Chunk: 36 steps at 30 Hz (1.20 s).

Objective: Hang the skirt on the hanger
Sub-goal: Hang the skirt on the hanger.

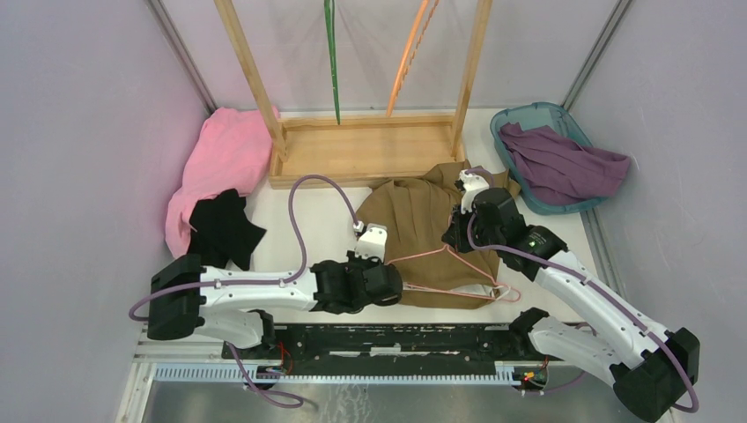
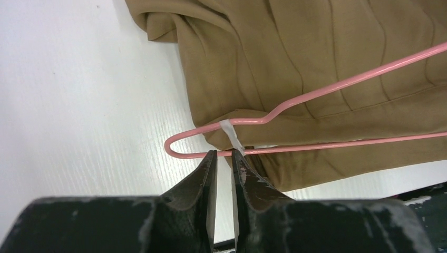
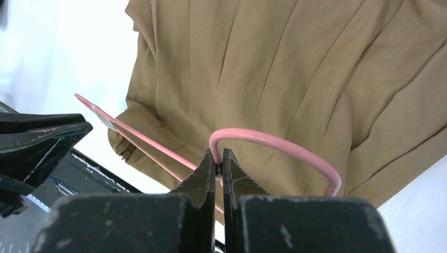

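Top view: a brown skirt (image 1: 414,220) lay crumpled at the centre of the white worktop (image 1: 321,225), just in front of a wooden rack (image 1: 366,150). A pink wire hanger (image 3: 274,139) was held up over the skirt's near part, its ends already through the skirt's white loops.

My left gripper (image 2: 223,157) sat at the hanger's left tip, beside a white ribbon loop of the skirt (image 2: 232,136). Its 2 fingers were parted by a narrow gap, tips right at the lower wire. I couldn't tell if they touched it.

My right gripper (image 3: 219,158) was pressed together on the wire at the base of the hook, w/ the hook curving off to the right above the skirt.

Far left, a pink cloth (image 1: 225,159) w/ a black cloth (image 1: 222,227) on its near end. Far right, a teal basket (image 1: 520,119) holding a purple cloth (image 1: 559,163).
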Motion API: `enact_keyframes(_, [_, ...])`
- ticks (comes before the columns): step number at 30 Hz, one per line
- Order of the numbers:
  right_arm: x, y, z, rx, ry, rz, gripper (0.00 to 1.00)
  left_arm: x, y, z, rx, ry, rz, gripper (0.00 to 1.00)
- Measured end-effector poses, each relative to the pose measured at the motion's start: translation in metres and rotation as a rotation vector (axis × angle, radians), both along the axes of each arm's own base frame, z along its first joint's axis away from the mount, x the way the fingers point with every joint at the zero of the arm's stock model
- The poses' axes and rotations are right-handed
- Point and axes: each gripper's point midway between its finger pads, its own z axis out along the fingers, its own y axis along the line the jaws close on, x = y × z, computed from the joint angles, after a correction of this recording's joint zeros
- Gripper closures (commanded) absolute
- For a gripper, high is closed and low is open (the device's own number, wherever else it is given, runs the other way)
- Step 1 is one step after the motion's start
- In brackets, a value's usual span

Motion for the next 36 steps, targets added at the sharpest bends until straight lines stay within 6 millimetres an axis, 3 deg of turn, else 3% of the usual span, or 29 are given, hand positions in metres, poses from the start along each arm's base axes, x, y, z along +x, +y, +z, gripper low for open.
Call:
enact_keyframes(21, [-0.002,-0.001,-0.002,-0.011,0.005,0.006,0.99,0.01,-0.005,-0.031,0.067,-0.047,0.026,0.84])
enact_keyframes(36, [-0.001,-0.003,-0.003,-0.019,0.004,0.002,0.99,0.008,-0.037,-0.017,0.012,-0.078,-0.026,0.83])
